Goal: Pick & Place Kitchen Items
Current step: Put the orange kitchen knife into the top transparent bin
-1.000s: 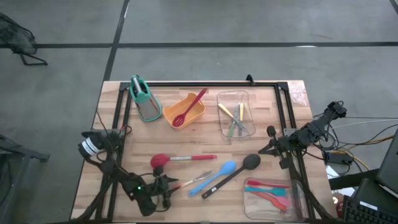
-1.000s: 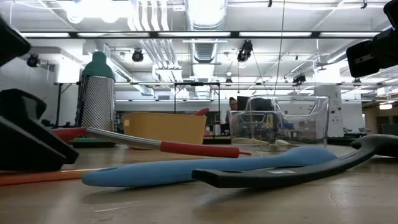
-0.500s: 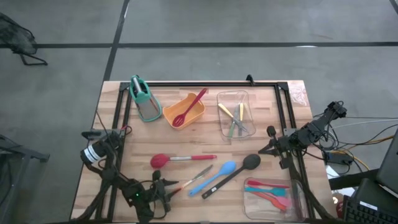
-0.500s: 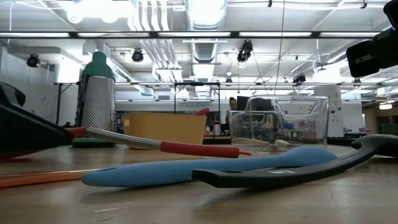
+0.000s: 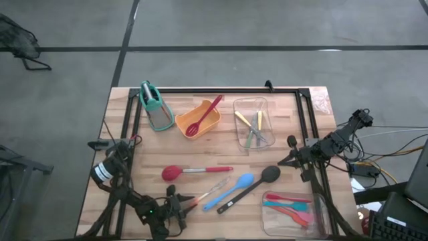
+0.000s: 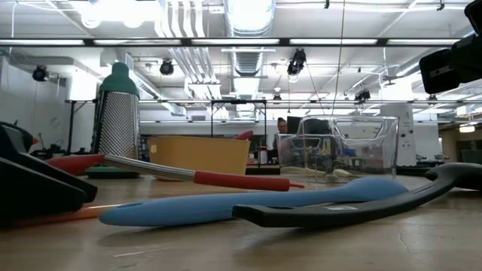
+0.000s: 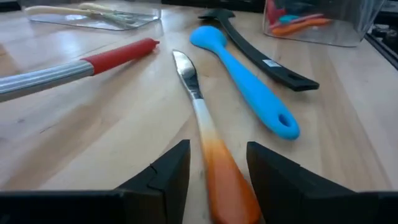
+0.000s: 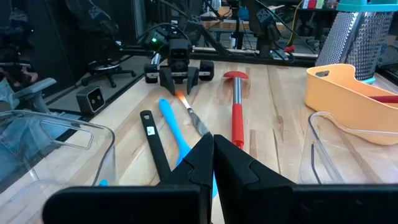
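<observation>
Wooden tabletop [image 5: 281, 207] carries scattered utensils. Near its left front, the left gripper [image 7: 214, 163] stands spread around the orange-handled knife [image 7: 205, 140], its handle between the fingers. Closing squarely on the handle (not the blade) should hold best. The right gripper [image 8: 213, 152] waits pressed together at the right edge. No writing is legible.

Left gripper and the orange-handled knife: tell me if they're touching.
Cannot tell. In the left wrist view the open left gripper straddles the orange-handled knife, its handle lying between the fingers, but the handle is blurred there and neither contact nor gap shows plainly.
</observation>
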{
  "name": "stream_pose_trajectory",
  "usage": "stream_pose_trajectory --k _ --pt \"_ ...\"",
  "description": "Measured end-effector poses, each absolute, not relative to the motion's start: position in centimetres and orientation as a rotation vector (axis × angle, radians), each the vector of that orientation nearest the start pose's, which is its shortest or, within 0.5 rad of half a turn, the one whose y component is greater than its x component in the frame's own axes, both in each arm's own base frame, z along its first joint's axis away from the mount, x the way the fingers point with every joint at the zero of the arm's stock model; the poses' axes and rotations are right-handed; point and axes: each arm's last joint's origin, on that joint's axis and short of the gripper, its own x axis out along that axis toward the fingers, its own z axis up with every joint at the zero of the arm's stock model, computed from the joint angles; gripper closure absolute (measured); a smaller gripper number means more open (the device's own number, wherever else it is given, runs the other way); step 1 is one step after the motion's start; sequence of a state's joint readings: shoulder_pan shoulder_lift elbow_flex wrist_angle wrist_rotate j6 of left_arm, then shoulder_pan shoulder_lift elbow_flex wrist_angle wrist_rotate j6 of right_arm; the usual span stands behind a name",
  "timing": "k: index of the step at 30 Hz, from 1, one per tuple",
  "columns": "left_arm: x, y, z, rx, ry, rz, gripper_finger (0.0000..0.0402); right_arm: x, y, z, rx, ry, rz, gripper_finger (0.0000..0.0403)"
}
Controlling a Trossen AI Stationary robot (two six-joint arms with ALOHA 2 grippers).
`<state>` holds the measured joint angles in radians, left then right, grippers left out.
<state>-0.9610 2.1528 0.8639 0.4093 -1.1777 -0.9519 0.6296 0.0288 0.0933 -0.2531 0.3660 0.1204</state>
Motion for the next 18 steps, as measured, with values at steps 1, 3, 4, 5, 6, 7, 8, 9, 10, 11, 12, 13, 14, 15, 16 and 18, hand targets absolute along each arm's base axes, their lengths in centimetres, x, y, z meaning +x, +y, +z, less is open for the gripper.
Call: stream_pose_trajectory --k 1,3,4,5,6,7,8,9,10,11,12,13,14,15,16,18 --pt "21.9 -26.6 4.7 -0.164 0.281 0.357 0.0239 7.9 4.5 16.9 0.029 0.182 0.252 0.0394" --pt "22.2 -27.0 5.3 -0.177 0.282 0.343 0.0239 7.9 4.5 16.9 0.029 0.181 0.253 0.0394" --pt "22.3 -27.2 5.6 -0.180 0.286 0.335 0.0239 7.9 4.5 16.9 0.029 0.181 0.252 0.0394" --pt "22.5 -27.4 5.9 -0.181 0.300 0.317 0.0239 7.9 4.5 16.9 0.029 0.182 0.252 0.0394" --pt "22.7 -27.7 6.2 -0.176 0.317 0.297 0.0239 7.9 4.5 16.9 0.029 0.182 0.252 0.0394" --pt "22.8 -27.9 6.3 -0.168 0.326 0.286 0.0239 7.9 4.5 16.9 0.029 0.182 0.252 0.0394" --pt "22.8 -27.9 6.3 -0.165 0.327 0.288 0.0238 7.9 4.5 16.9 0.029 0.181 0.252 0.0394" --pt "22.8 -27.9 6.3 -0.166 0.330 0.294 0.0239 7.9 4.5 16.9 0.029 0.182 0.252 0.0394" --pt "22.9 -27.8 6.2 -0.168 0.334 0.301 0.0238 7.9 4.5 16.9 0.029 0.182 0.252 0.0394" --pt "22.8 -27.7 6.1 -0.168 0.338 0.311 0.0239 7.9 4.5 16.9 0.029 0.182 0.252 0.0394" --pt "22.8 -27.5 5.9 -0.171 0.341 0.327 0.0239 7.9 4.5 16.9 0.029 0.182 0.252 0.0394" --pt "22.7 -27.2 5.7 -0.173 0.340 0.349 0.0239 7.9 4.5 16.9 0.029 0.182 0.252 0.0394" --pt "22.7 -27.0 5.5 -0.174 0.342 0.368 0.0239 7.9 4.5 16.9 0.029 0.182 0.252 0.0394" --pt "22.7 -26.8 5.4 -0.173 0.347 0.379 0.0239 7.9 4.5 16.9 0.029 0.182 0.252 0.0394" --pt "22.6 -26.7 5.3 -0.174 0.357 0.384 0.0239 7.9 4.5 16.9 0.029 0.182 0.252 0.0394" --pt "22.7 -26.4 5.1 -0.187 0.377 0.389 0.0239 7.9 4.5 16.9 0.029 0.182 0.252 0.0394"
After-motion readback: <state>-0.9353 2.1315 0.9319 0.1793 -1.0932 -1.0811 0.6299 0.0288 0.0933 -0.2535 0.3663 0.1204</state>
